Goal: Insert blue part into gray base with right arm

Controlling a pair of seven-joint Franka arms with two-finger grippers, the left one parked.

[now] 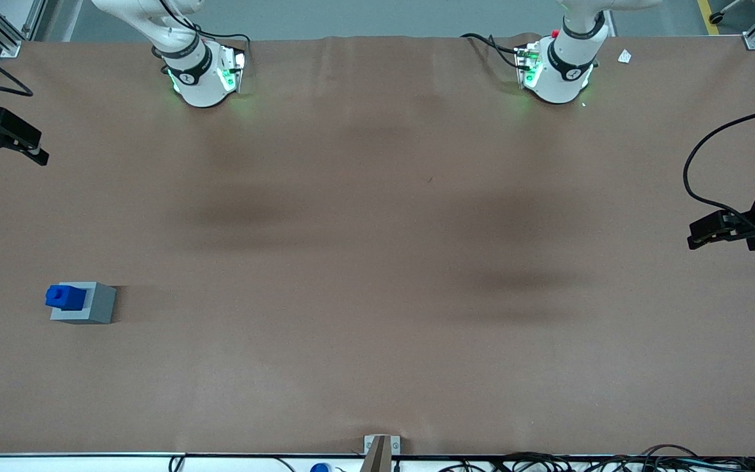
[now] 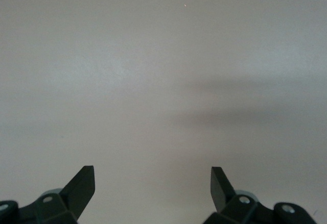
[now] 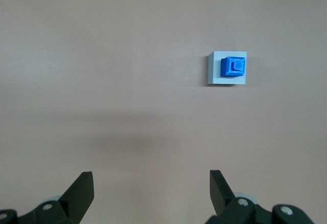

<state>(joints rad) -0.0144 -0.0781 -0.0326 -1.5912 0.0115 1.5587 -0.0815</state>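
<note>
Two pieces sit as one on the worktop [image 1: 377, 262]: the blue part [image 1: 65, 297] rests on top of the gray base [image 1: 84, 303], and from above it looks seated in the recess, square with the base's edges though off-centre toward one side. Whether it is pressed fully home I cannot tell; it stands proud of the gray top. By my reading the insertion is done or nearly so, with at most a final press left.

The hand [image 3: 152, 191] of the right arm hovers well above the worktop, released, its two black fingers spread wide with nothing between them. The joined pieces lie ahead of it and a little off to one side, well apart from the fingertips.

The blue part is glossy bright plastic, blocky, with a small square stub on top. The base is matte light gray with crisp corners. The worktop is a dull brown sheet, faintly creased.
</note>
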